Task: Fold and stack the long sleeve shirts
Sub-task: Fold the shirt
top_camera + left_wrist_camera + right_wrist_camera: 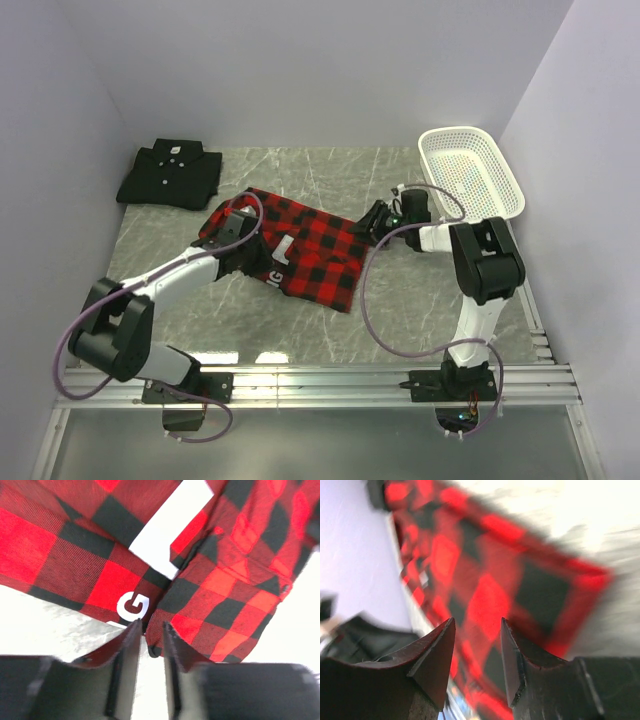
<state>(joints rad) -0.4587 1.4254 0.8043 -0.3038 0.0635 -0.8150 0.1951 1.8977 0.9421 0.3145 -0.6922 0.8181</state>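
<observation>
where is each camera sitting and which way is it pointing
Top external: high behind the arm bases, looking down on the table; both arms, the plaid shirt, black shirt and basket show.
Left wrist: on the left arm, looking past the left hand at the plaid shirt's lettered edge.
Right wrist: on the right arm, looking past the right hand along the plaid shirt.
Shared: all three see the plaid shirt.
</observation>
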